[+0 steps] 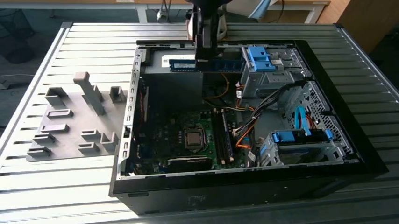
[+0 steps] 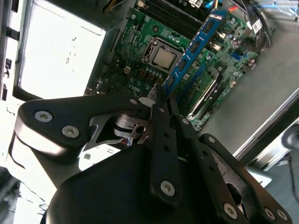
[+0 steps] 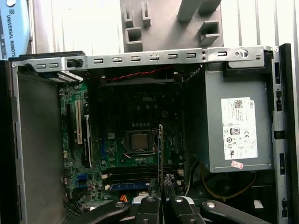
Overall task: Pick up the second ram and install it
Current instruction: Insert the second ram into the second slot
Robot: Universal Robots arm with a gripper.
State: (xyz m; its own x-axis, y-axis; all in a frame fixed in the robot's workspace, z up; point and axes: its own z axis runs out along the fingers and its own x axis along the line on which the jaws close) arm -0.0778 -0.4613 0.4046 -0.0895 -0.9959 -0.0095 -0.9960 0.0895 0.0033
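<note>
The fingers (image 2: 161,121) are clenched on the second ram (image 2: 198,44), gripped near the middle so that the stick runs out on both sides of the fingers, as seen in the exterior view. In the first wrist view the same stick (image 3: 161,154) is seen edge-on as a thin line rising from the gripper (image 3: 161,198), over the green motherboard (image 3: 93,154) and just beside the processor socket (image 3: 138,141).

In the exterior view the gripper (image 1: 204,53) is held above the open computer case (image 1: 206,196), to the side of the power supply (image 1: 171,86), and the stick (image 1: 203,63) is seen held in the air, well above the motherboard (image 1: 165,135). Open room is left around the stick on all sides; the case wall is kept well apart from it.

The black memory slots (image 3: 135,173) are shown by the first wrist view just beside the socket, with one blue stick (image 3: 128,185) already lying in a slot. The blue face of the held stick with its chips is given by the second wrist view.

Orange and black cables (image 1: 246,128) are bundled between the motherboard and the drive cages with blue clips (image 1: 299,137). Outside the case, beside the power supply wall, a grey fixture plate with blocks (image 1: 74,121) is laid on the ribbed metal table (image 1: 62,186).
</note>
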